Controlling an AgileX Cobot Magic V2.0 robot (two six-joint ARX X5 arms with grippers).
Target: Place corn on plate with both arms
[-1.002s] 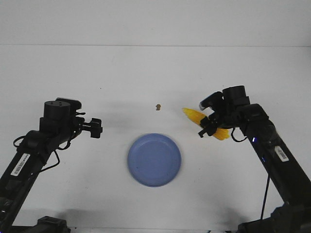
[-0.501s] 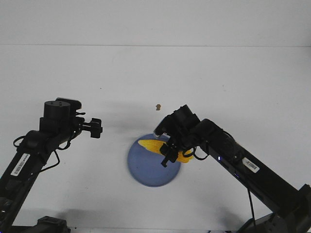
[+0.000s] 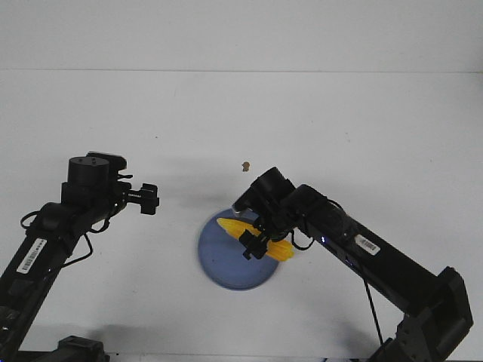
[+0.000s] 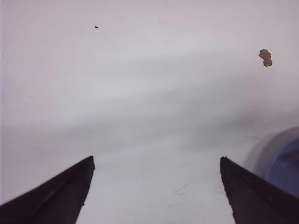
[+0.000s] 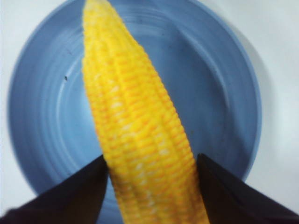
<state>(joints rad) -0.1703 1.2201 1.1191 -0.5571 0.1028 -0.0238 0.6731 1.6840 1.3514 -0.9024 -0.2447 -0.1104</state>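
The yellow corn lies slantwise over the blue plate, its pointed end toward the plate's far left rim. My right gripper is opening around the corn at its middle, low over the plate. In the right wrist view the corn runs between the two black fingers, above the middle of the plate. I cannot tell whether the corn touches the plate. My left gripper is open and empty, left of the plate. In the left wrist view the left gripper is over bare table, with the plate's rim at the edge.
A tiny brown speck lies on the white table beyond the plate; it also shows in the left wrist view. A small dark dot marks the table farther off.
My right arm has carried the corn from the right of the plate to over it, then shifted slightly left and lower. The left arm has not moved.
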